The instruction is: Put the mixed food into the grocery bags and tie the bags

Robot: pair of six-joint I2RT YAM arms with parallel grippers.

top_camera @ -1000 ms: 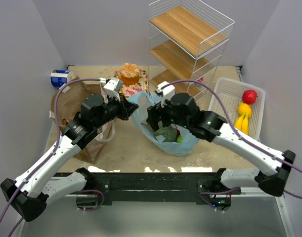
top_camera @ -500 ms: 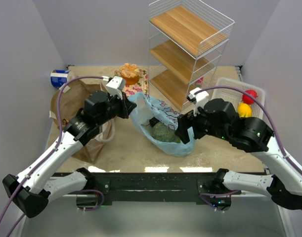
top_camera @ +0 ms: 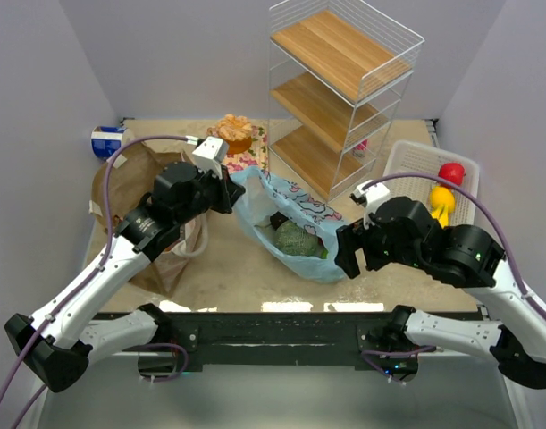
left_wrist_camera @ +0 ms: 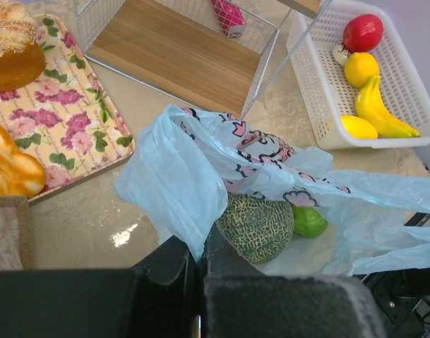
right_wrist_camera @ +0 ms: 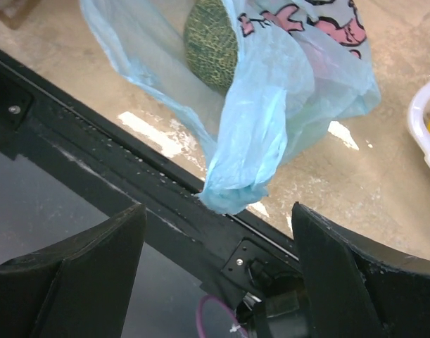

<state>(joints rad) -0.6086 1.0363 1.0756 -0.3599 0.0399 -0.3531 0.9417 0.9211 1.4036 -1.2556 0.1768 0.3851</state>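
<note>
The light-blue plastic bag point(top_camera: 301, 207) lies open at mid table, with a netted green melon point(top_camera: 295, 239) and a small green fruit point(left_wrist_camera: 310, 221) inside. My left gripper point(top_camera: 231, 191) is shut on the bag's left handle edge, and the film is pinched between its jaws point(left_wrist_camera: 199, 271). My right gripper point(top_camera: 348, 254) is open at the bag's near right side. In the right wrist view point(right_wrist_camera: 218, 246) a twisted blue bag handle point(right_wrist_camera: 243, 162) hangs just ahead of the gap, touching neither finger. The brown paper bag point(top_camera: 134, 192) lies under my left arm. A silver-and-blue can point(top_camera: 107, 141) is at the far left.
A white slatted basket point(top_camera: 415, 170) at right holds a red apple point(top_camera: 450, 173), a lemon and bananas point(left_wrist_camera: 380, 113). A wire rack with wooden shelves point(top_camera: 344, 80) stands behind, a red packet point(left_wrist_camera: 230, 15) on the table behind its bottom shelf. The floral tray with the orange cake point(top_camera: 237, 134) is behind the bag.
My right gripper has drawn back out of the bag toward the near right. The bag's right side has stayed about where it was. My left gripper has held its grip, almost still.
</note>
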